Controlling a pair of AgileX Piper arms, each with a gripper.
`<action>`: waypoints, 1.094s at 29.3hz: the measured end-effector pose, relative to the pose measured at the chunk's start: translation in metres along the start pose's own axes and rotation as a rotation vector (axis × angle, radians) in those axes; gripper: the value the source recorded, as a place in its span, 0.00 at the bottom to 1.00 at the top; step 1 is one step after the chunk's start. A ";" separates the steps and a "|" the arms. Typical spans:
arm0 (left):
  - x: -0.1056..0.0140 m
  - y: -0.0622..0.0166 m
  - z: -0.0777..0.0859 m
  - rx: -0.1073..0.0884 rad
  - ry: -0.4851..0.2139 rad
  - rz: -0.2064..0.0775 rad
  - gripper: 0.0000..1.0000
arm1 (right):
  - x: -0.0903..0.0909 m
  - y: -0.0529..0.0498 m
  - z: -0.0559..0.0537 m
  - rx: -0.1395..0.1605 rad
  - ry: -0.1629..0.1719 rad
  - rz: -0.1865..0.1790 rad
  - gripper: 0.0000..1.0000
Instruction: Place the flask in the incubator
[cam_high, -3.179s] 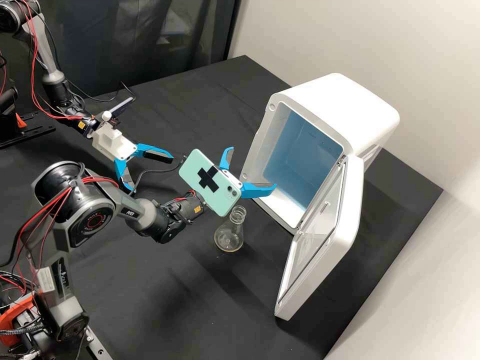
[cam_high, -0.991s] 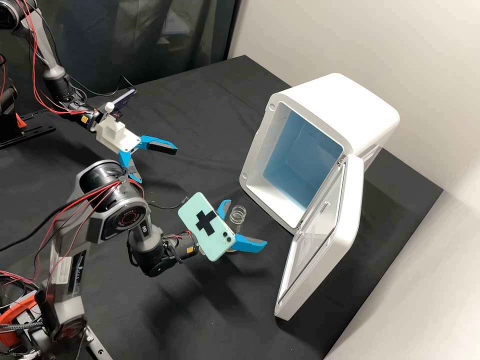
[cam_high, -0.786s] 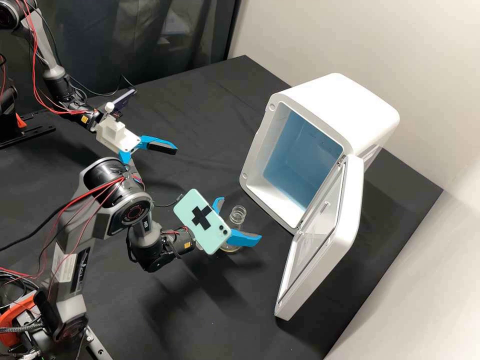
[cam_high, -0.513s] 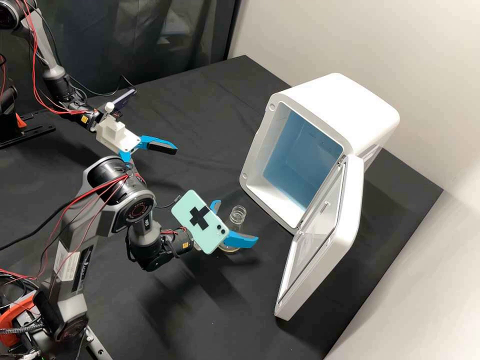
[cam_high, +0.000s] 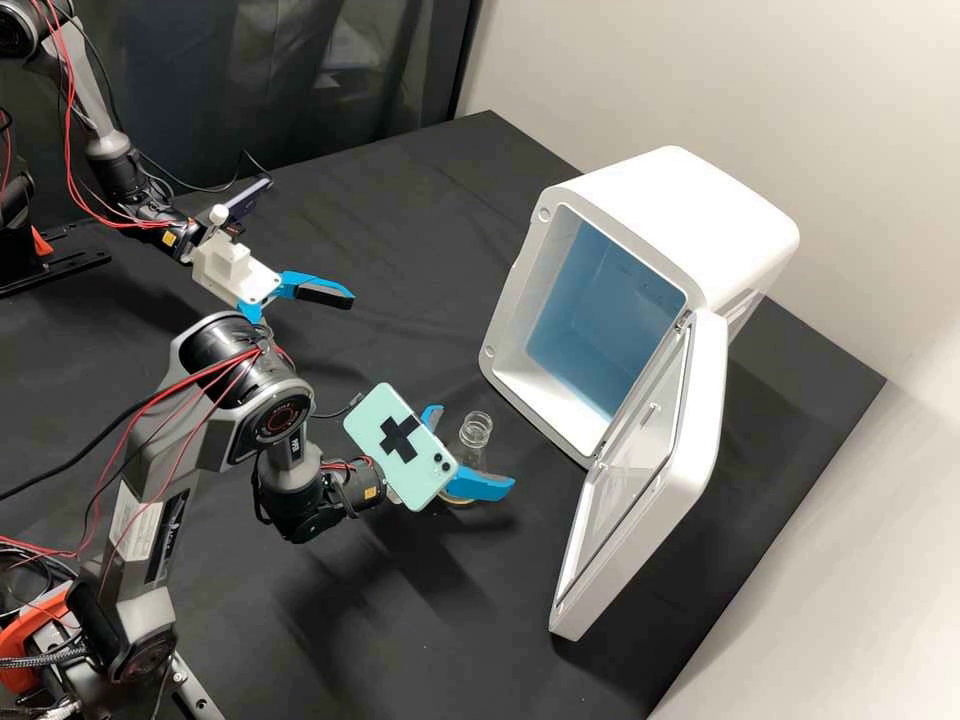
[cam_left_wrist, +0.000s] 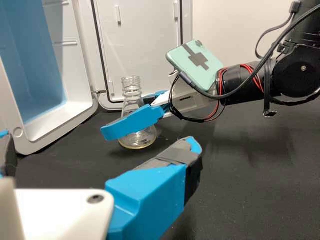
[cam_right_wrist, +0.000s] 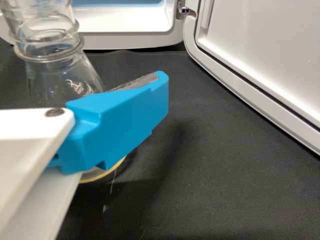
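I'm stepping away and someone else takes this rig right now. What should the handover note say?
Right hand: open, one finger on each side of the clear glass conical flask; no firm grip that I can see.
Left hand: open, holding nothing, above the black bench, back from the flask.
Flask: upright on the bench, in front of the white incubator with the blue inside; its door is swung open.
Done: door open, flask straddled.
Left: close on the flask, lift it, set it inside the incubator.
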 end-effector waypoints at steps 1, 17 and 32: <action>0.000 0.0000 0.000 0.000 0.000 0.000 1.00 | 0.000 0.000 0.000 0.000 0.000 0.000 0.00; 0.000 0.0000 0.000 0.000 0.000 0.000 1.00 | 0.003 0.004 0.000 0.009 -0.008 0.026 0.00; 0.000 0.0000 0.000 0.000 0.000 0.000 1.00 | 0.008 0.010 -0.003 -0.007 -0.002 0.053 0.00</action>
